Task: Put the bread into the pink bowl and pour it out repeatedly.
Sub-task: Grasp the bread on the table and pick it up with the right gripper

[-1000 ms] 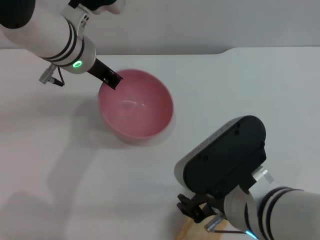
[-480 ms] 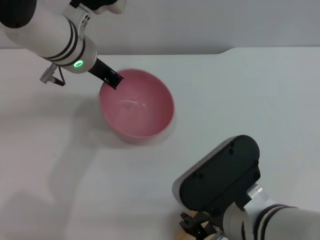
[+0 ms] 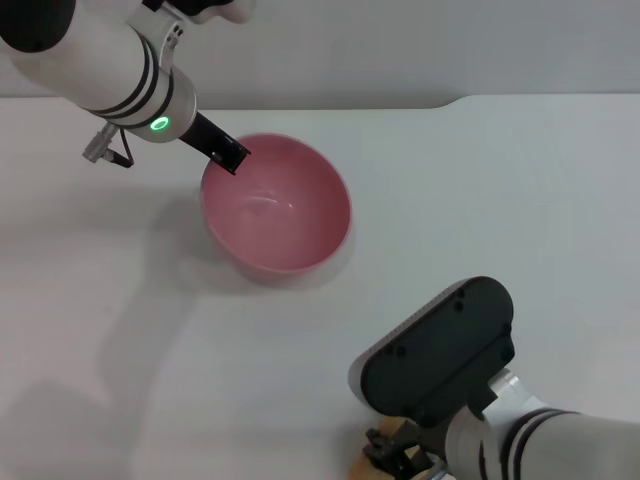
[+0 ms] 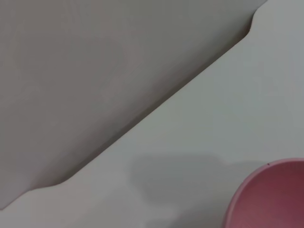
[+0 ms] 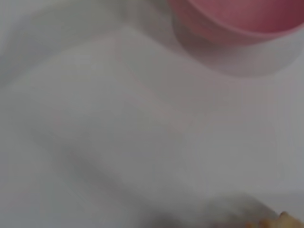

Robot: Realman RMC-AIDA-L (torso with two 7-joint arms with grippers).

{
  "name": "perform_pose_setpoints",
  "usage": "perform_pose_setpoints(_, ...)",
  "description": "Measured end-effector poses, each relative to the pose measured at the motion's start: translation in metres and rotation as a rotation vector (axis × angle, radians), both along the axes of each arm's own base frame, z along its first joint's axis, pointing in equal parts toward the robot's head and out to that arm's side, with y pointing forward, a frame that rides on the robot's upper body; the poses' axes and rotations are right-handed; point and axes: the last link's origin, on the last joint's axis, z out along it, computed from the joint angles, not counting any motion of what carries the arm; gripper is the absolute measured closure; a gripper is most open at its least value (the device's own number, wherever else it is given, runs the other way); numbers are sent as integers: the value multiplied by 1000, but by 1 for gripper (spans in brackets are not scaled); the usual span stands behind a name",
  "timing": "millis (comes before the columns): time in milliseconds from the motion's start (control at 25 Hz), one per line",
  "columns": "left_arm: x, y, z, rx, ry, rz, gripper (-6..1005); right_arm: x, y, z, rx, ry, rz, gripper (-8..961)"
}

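The pink bowl [image 3: 277,205] stands upright on the white table, left of centre in the head view, and its inside holds nothing. My left gripper [image 3: 226,154] is shut on the bowl's far-left rim. The left wrist view shows part of the bowl [image 4: 270,197], and the right wrist view shows the bowl's outside [image 5: 237,19]. My right gripper [image 3: 400,458] is low at the near edge, mostly hidden under its dark wrist housing. Only a sliver of the tan bread [image 3: 358,472] shows beside it. The right wrist view also catches a corner of the bread [image 5: 285,221].
The white table [image 3: 480,200] stretches around the bowl, with its back edge and a notch at the upper right. A grey wall lies beyond. My right arm's dark housing [image 3: 435,350] covers the near right of the table.
My right gripper has dropped toward the near edge, so less of the bread shows. The left gripper and the bowl have shifted slightly to the right.
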Motion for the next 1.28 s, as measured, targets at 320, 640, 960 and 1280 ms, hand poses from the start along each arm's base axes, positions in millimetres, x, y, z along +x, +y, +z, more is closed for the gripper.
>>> perform_pose_setpoints(320,2,0,0,2,0,-6,956,10,5,-2,-2,-30,-22,311)
perform_pose_setpoints(640,2,0,0,1,2,-8,956,6,9,5,18,-41,2,448)
perform_pose_setpoints(960,3,0,-1,-1,3,-14,956,-16,26,21,79,-4,84,548)
perform_pose_setpoints(1280,2,0,-2,-3,3,-12,956,-28,34,29,105,0,141,584)
